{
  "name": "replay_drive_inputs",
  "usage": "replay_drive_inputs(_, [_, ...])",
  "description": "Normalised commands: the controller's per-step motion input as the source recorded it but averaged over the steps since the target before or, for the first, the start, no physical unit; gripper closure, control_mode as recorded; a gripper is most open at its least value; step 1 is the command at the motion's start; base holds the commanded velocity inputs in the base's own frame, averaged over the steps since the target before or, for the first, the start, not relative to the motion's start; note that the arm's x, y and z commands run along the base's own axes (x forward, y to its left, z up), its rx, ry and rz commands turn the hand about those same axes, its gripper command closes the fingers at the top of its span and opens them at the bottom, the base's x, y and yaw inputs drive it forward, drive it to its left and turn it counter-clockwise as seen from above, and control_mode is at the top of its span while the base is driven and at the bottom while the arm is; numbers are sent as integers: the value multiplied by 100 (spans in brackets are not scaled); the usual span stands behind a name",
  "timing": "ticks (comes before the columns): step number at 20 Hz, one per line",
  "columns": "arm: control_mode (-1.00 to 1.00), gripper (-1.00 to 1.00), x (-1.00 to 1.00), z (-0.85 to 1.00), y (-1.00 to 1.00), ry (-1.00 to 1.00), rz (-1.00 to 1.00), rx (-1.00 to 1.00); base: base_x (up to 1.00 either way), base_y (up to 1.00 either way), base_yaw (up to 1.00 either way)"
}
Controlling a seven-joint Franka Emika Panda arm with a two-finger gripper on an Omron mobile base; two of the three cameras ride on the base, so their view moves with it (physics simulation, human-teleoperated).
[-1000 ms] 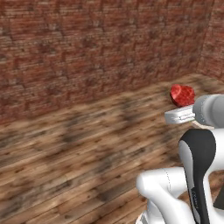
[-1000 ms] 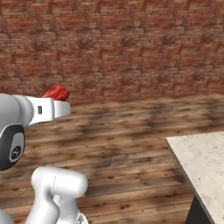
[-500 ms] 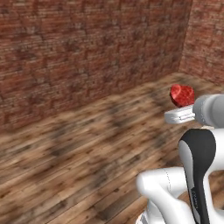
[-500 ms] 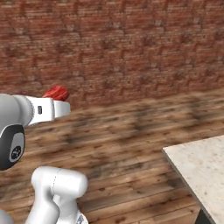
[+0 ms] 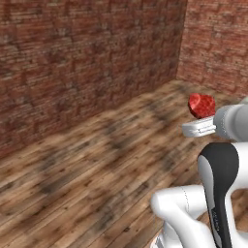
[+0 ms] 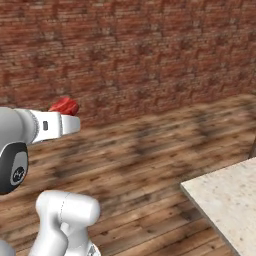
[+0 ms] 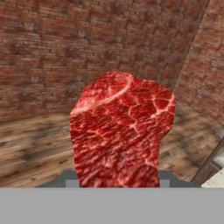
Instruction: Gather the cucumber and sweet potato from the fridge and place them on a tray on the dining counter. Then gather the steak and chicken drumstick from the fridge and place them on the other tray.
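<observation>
The steak [image 5: 201,105], a red marbled slab, stands upright between the fingers of my gripper [image 5: 200,117], which is shut on it, held high over the wooden floor. From the right base view the steak [image 6: 65,105] pokes up behind the white hand [image 6: 60,125]. Seen along the hand, the steak [image 7: 120,131] covers the middle of the picture with the fingertips showing at the bottom on either side. The cucumber, sweet potato, chicken drumstick, fridge and trays are out of view.
A brick wall [image 5: 87,63] runs across the back and meets a second wall at a corner [image 5: 183,38] on the right. Wooden floor [image 6: 150,150] lies ahead. A pale stone counter corner [image 6: 225,195] juts in at the lower right.
The whole scene has slid left in both base views, so the base has turned or driven; the wall corner now sits further in. The steak stays in the gripper, unmoved relative to the arm.
</observation>
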Motion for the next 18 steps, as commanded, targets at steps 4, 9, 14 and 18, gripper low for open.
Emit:
replay_drive_inputs(4, [100,100,0,0,0,0,0,0,70,0,-29])
replay_drive_inputs(9, [100,100,0,0,0,0,0,0,70,0,-29])
replay_drive_inputs(14, [100,100,0,0,0,0,0,0,70,0,-29])
replay_drive_inputs(18, [100,100,0,0,0,0,0,0,68,0,-29])
